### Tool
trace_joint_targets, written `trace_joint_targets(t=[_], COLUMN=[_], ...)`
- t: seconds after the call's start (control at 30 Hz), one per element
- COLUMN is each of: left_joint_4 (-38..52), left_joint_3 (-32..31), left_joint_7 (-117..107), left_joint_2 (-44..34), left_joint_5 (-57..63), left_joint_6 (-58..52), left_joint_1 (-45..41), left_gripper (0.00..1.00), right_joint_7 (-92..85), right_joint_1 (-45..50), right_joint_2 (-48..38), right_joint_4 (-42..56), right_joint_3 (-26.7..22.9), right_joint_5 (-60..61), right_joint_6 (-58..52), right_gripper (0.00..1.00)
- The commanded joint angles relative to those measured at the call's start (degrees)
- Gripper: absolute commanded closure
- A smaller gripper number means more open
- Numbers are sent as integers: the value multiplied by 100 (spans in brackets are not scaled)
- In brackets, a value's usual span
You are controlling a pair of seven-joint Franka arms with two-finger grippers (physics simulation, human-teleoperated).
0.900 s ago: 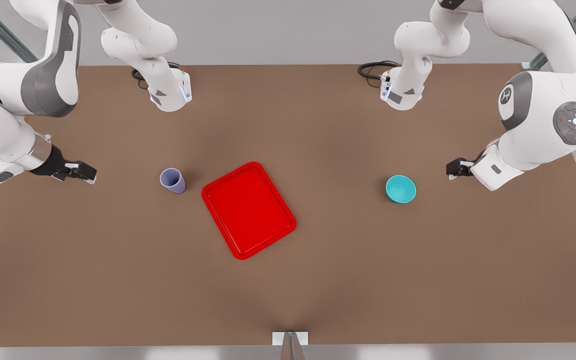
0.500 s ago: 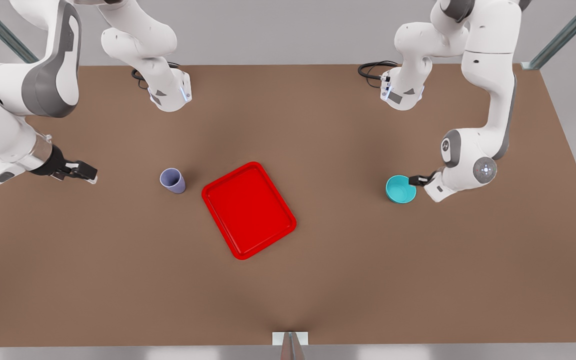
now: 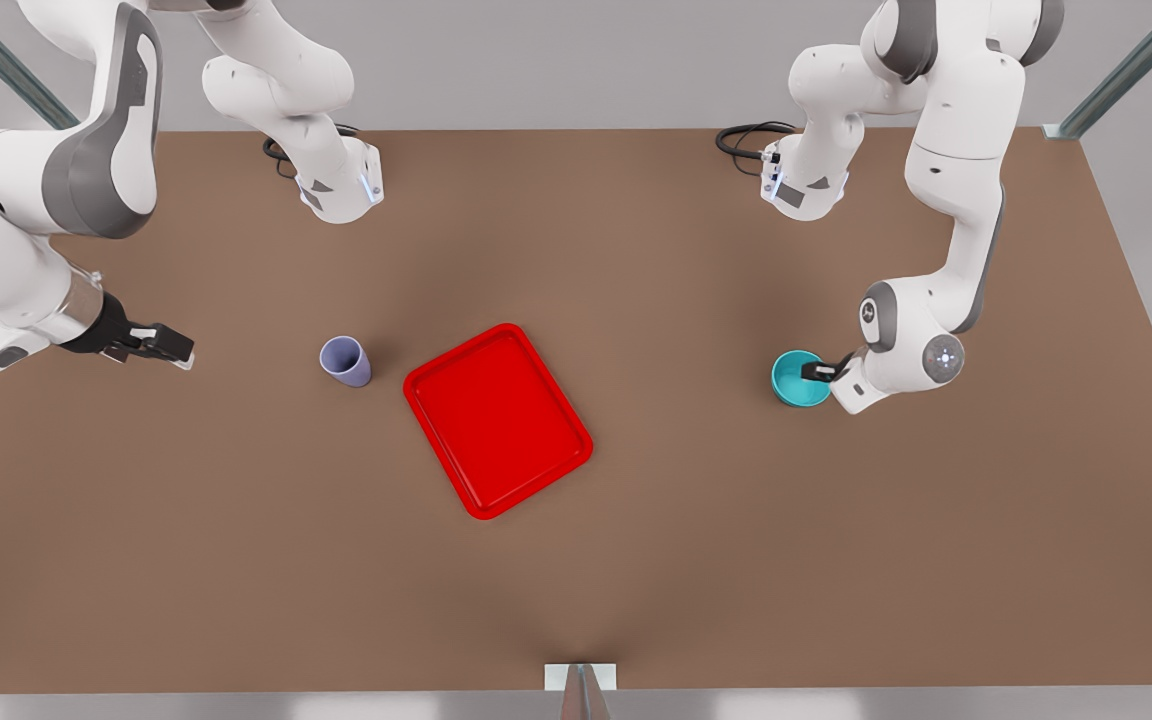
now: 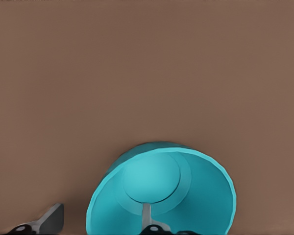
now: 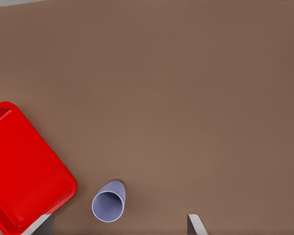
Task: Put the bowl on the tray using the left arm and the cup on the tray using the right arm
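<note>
The teal bowl [image 3: 798, 379] stands on the table at the front view's right. My left gripper [image 3: 818, 372] is down at it and open. In the left wrist view one finger [image 4: 147, 215] reaches inside the bowl [image 4: 186, 196] and the other finger [image 4: 50, 219] is outside, so the near wall lies between them. The lavender cup [image 3: 346, 361] stands upright just beside the red tray [image 3: 497, 420] at mid-table. My right gripper [image 3: 168, 347] waits well off the cup toward the front view's left, open, its fingertips [image 5: 195, 223] wide apart with the cup [image 5: 108, 204] ahead.
Both arm bases [image 3: 336, 185] are bolted along the table's far edge, with a black cable [image 3: 741, 137] by the one on the front view's right. Bare brown tabletop [image 3: 576, 600] spreads around the tray and toward the near edge.
My left arm has swung in from the front view's right and dropped to the bowl, sliding one finger over its rim. The right arm, cup, bowl and tray have stayed put.
</note>
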Motion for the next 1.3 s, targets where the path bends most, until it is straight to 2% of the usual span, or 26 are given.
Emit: trace_joint_targets(t=[0.0, 0.07, 0.43, 0.5, 0.63, 0.7, 0.77, 0.83, 0.93, 1.03, 1.17, 1.27], left_joint_4=[0, 0, 282, 791, 1406, 2328, 4122, 4658, 5160, 5344, 5914, 6003], left_joint_3=[-9, -53, -44, -44, -26, -26, -26, -193, -387, -404, -422, -422], left_joint_7=[-1, -19, -45, -89, -1274, -2847, -4895, -5951, -6777, -6786, -6944, -6874], left_joint_2=[0, 9, 79, 79, -18, 491, 1494, 1801, 2127, 2452, 2926, 3067], left_joint_5=[-198, -278, -533, -726, -692, -647, -621, -674, -761, -1438, -1684, -1684], left_joint_6=[-4, -31, -330, -1084, -1358, -1393, -1999, -1999, -1894, -1719, -1411, -1244], left_joint_1=[0, 0, 0, -9, -1149, -1977, -2610, -2804, -3006, -3208, -3419, -3366], left_gripper=[72, 78, 79, 79, 79, 79, 79, 79, 79, 79, 79, 79], right_joint_7=[1, 1, 1, 1, 1, 1, 1, 1, 1, 1, 1, 1], right_joint_1=[2, 2, 2, 2, 2, 2, 2, 2, 2, 2, 2, 2], right_joint_2=[0, 0, -9, -9, 0, 8, 8, 8, 0, 0, 0, 0], right_joint_4=[0, 0, 9, 9, 9, 0, 0, 0, 0, 0, -9, -9], right_joint_3=[0, 0, 0, 0, 0, 0, 0, 0, 0, 0, 0, 0], right_joint_5=[0, 0, 0, 0, 0, 0, 0, 0, 0, 0, 0, 0], right_joint_6=[0, -17, -9, -9, -9, 9, 18, 18, 9, 0, -9, -9], right_gripper=[0, 0, 0, 0, 0, 0, 0, 0, 0, 0, 0, 0])
